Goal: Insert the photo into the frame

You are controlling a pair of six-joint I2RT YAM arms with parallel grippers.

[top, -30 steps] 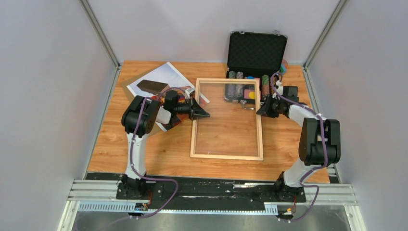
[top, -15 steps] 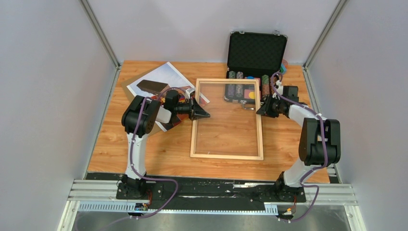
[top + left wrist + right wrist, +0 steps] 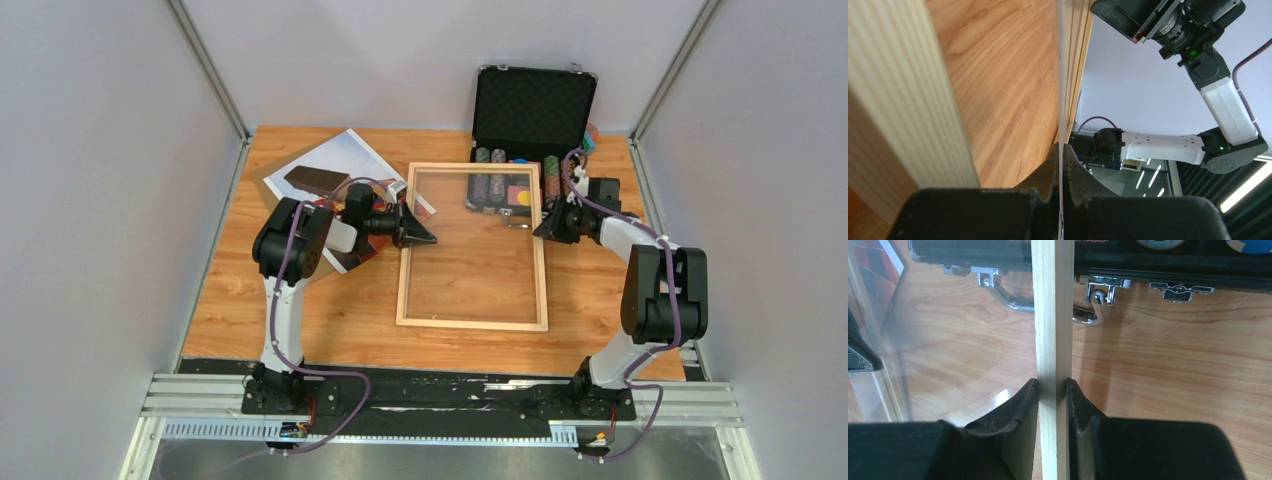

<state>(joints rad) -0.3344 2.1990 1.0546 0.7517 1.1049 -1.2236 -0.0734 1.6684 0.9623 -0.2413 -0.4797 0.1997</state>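
1. Top external view: the large balloon-print paper photo (image 3: 343, 157) lies at the wooden counter's (image 3: 300, 320) left.
2. Left claw (image 3: 420, 238) is clamped on the clear pane (image 3: 470, 270) (its thin edge).
3. Right claw (image 3: 543, 226) squeezes the thin light-wood rectangular frame (image 3: 470, 324) by its right rail.

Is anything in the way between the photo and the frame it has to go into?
Yes. The left arm reaches across the photo, and the left gripper, shut on the clear pane, sits at the left rail of the frame, between the two.
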